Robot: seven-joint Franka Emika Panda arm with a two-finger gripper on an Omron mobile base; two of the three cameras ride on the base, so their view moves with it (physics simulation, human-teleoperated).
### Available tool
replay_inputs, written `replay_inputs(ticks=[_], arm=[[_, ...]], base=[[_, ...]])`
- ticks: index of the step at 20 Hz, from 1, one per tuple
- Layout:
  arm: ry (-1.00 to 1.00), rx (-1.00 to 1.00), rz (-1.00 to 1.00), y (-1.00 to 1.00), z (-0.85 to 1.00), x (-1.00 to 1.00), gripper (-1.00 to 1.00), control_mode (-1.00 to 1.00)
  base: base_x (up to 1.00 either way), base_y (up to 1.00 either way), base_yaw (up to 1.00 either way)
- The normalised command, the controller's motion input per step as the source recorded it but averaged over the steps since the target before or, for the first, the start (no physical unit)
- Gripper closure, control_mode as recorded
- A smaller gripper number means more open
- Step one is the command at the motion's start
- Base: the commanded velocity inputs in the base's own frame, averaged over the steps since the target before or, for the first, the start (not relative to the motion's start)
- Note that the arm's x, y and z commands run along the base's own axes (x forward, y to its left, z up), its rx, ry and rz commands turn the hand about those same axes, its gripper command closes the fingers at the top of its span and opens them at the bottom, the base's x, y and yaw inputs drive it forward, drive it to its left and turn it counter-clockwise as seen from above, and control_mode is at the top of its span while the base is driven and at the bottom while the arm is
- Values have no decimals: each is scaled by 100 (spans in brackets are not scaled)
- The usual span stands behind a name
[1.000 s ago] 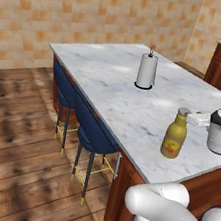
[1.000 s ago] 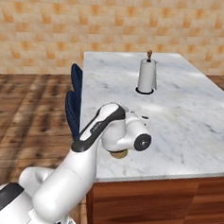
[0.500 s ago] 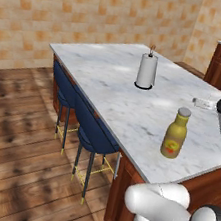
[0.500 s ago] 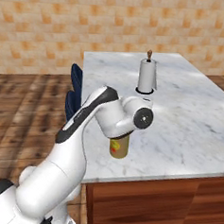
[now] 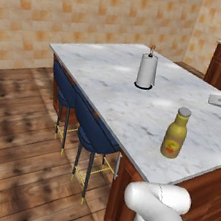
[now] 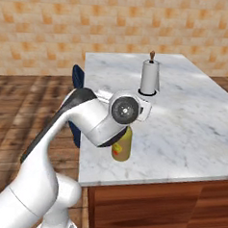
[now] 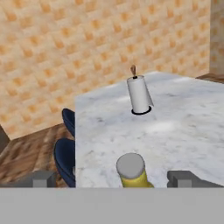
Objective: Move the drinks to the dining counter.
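Fingers (image 7: 113,178) of mine stand spread wide and grasp nothing; in the hand view their two dark tips sit apart at the bottom with the grey cap of the amber bottle (image 7: 131,170) between them, clear of both. I judge this bottle delivered: it stands upright on the marble tabletop (image 5: 112,82) of the dining counter, near the front edge closest to my base, with bare stone all round it. From the left base view the amber bottle (image 5: 175,134) shows a rounded yellow-amber body, a narrower neck, a flat grey cap and a yellow label with a red patch. From the right base view my own arm hides its upper half, and just the lower body (image 6: 122,148) shows below my wrist.

One drink done, then. The small water bottle I cannot place with any confidence; the pale, flat-looking shape (image 5: 220,101) over the far right edge of the tabletop beside my arm is my own gripper. So one drink is left to fetch.

Further back stands the white paper towel roll (image 5: 146,70), upright on its dark ring base, well apart from the amber bottle. Blue stools (image 5: 85,123) line the left side, and beyond them the tiled wall.
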Motion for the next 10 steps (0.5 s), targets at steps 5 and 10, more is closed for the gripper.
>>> replay_inputs(ticks=[5,10], arm=[[6,-2,-13,0,24,-98,-100,-100],[7,0,0,-5,-5,-47,-100,-100]], base=[[0,0,0],[0,0,0]])
